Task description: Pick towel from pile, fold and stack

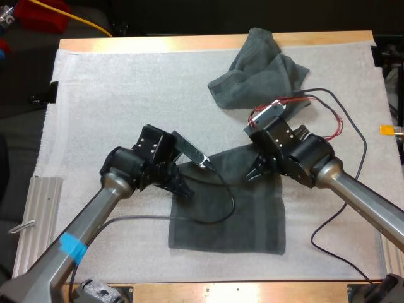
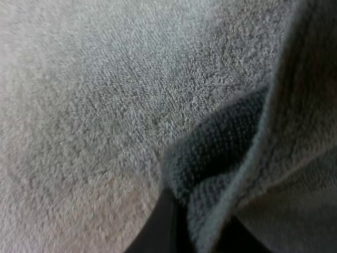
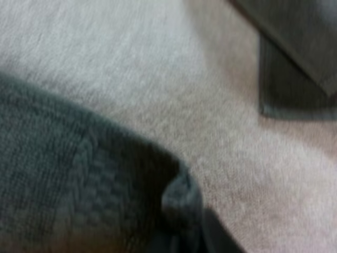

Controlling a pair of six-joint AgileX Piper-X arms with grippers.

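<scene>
A dark grey-green towel (image 1: 243,218) lies spread on the white mat (image 1: 120,95), its far edge raised between the two arms. My left gripper (image 1: 185,191) is at the towel's far left corner. In the left wrist view a fold of the towel (image 2: 247,168) is pinched in my left gripper (image 2: 195,240), with one black finger (image 2: 158,226) beside the cloth. My right gripper (image 1: 254,175) is at the far right corner; the right wrist view has the towel's corner (image 3: 179,192) bunched in my right gripper (image 3: 187,237). A crumpled towel (image 1: 262,69) sits at the mat's far right.
The crumpled towel's edge (image 3: 295,74) lies on the mat just beyond my right gripper. A ribbed metal rail (image 1: 38,214) runs along the table's left front. The mat's far left part is bare.
</scene>
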